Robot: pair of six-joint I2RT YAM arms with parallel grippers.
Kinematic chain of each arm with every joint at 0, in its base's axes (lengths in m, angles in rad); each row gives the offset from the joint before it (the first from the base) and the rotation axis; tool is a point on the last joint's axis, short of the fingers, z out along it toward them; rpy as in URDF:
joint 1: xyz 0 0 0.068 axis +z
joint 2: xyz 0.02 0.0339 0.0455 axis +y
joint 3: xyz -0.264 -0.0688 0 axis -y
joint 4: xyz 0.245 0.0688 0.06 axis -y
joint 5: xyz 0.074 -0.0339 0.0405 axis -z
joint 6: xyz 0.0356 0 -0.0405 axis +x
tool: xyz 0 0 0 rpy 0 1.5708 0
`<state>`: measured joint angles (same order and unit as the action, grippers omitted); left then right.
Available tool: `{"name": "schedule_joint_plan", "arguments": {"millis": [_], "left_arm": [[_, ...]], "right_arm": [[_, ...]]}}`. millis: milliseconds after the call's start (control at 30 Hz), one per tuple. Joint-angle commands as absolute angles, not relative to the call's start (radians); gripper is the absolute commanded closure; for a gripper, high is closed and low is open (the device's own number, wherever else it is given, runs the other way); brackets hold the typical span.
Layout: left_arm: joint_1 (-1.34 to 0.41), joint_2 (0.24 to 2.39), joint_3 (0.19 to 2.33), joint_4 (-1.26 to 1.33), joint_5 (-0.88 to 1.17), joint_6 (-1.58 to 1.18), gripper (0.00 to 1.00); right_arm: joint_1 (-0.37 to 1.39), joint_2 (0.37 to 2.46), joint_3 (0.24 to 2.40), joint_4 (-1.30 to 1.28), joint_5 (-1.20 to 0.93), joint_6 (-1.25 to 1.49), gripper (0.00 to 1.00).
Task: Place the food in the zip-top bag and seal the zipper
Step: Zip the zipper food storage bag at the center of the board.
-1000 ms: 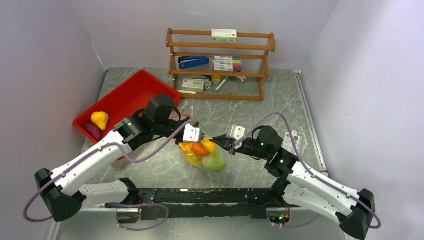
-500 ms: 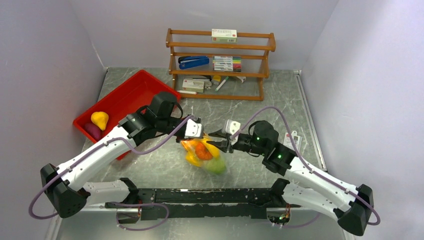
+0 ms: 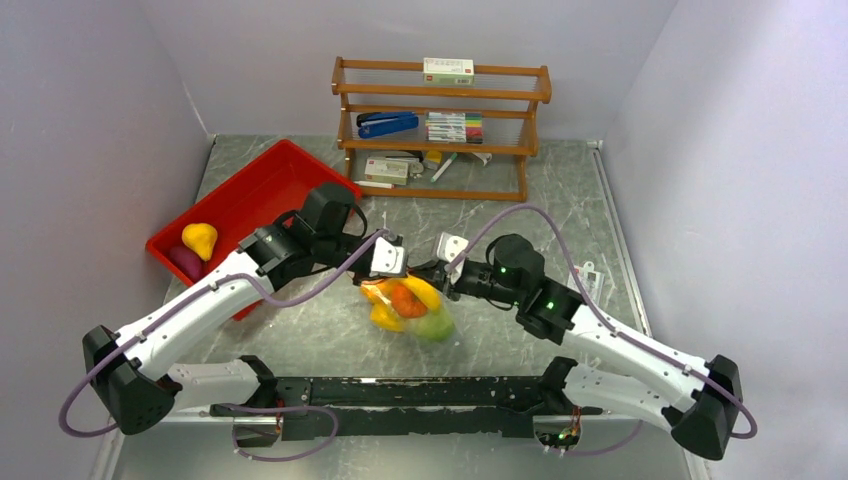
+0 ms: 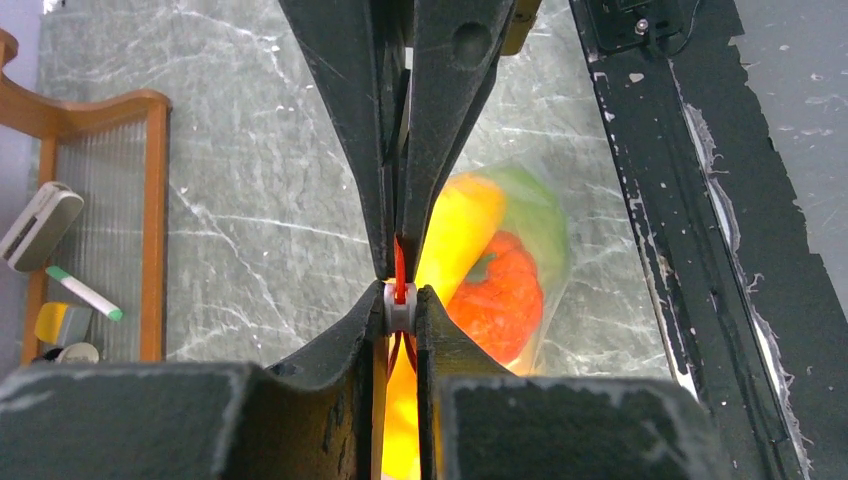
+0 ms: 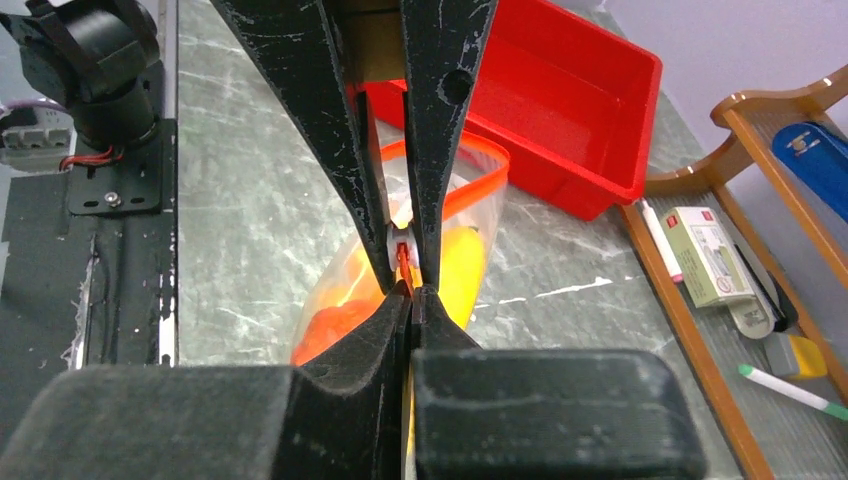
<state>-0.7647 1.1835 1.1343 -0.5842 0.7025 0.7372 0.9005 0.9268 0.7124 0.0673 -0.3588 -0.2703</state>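
Clamped on zipper point(image 5: 455, 145) with both: left end effector point(image 4: 400, 292) and right end effector point(image 5: 402, 258) pinched narrow on the red-orange strip, just beside each other. Holding bag point(image 3: 432, 322) with yellow, orange, green food point(image 3: 405, 300) inside up over surface point(image 3: 560, 200), front centre, mouth gaping beyond the left grip. Lying in tray point(image 3: 270, 185): pear point(image 3: 199, 238); writing on box point(image 3: 448, 68) atop rack point(image 3: 500, 97) too small to read.

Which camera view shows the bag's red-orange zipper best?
The right wrist view: the zipper curves there as a long strip. The left wrist view shows only a short pinched piece; in the top view it is too small to make out.
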Motion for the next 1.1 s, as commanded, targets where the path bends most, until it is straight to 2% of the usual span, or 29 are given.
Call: {"name": "schedule_joint_plan", "arguments": {"millis": [0, 267, 767, 1067], "left_arm": [[-0.764, 1.161, 1.105, -0.614, 0.672, 0.739, 0.93], [-0.764, 1.147, 1.022, -0.544, 0.680, 0.689, 0.87], [-0.758, 1.108, 1.047, -0.666, 0.502, 0.721, 0.91], [-0.728, 1.084, 1.038, -0.730, 0.424, 0.734, 0.91]], "right_arm": [[0.902, 0.830, 0.707, 0.040, -0.311, -0.306, 1.00], [0.902, 0.786, 0.644, 0.146, -0.377, -0.249, 1.00], [0.901, 0.648, 0.667, 0.038, -0.281, -0.237, 1.00], [0.900, 0.545, 0.677, -0.034, -0.122, -0.225, 1.00]]}}
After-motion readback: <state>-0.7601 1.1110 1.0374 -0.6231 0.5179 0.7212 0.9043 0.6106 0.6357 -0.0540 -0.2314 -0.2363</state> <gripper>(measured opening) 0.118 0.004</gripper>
